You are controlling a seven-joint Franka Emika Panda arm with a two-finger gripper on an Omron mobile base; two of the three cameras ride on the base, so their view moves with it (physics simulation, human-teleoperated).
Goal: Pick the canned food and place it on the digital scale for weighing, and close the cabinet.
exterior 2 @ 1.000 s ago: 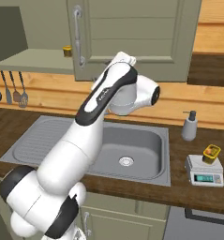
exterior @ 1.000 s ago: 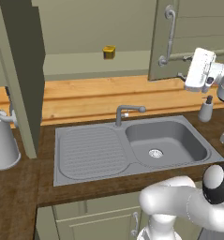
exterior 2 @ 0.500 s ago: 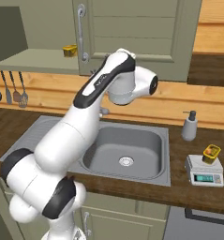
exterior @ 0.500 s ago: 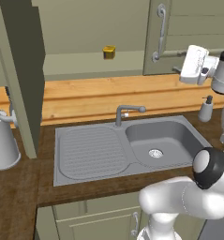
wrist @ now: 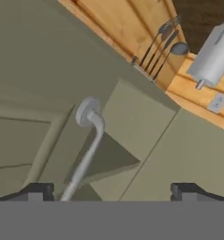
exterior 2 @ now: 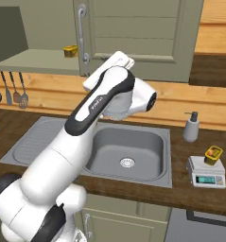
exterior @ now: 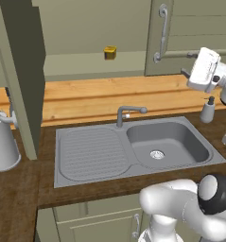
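The canned food [exterior 2: 212,154], a squat yellow can with a dark band, stands on the digital scale [exterior 2: 206,173] at the counter's right end. My gripper [wrist: 111,191] is open with nothing between its widely spread fingertips. It hangs close in front of the cabinet's right door [exterior 2: 143,33], beside the curved silver handle [wrist: 85,154]. From the left base camera the white hand [exterior: 205,70] sits just right of that handle [exterior: 160,33]. The cabinet's left door [exterior: 20,71] stands wide open, seen edge-on.
A narrower yellow-and-brown can [exterior: 110,52] sits on the open cabinet shelf. Below are the sink [exterior: 166,142], its faucet [exterior: 126,113] and a soap pump [exterior 2: 191,127]. A grey canister [exterior: 1,142] stands at the left, and utensils [exterior 2: 10,87] hang on the wall.
The arm has shifted slightly in front of the right door, with the hand staying near its handle. The handle has edged slightly left in the left base view. The can and scale are unmoved.
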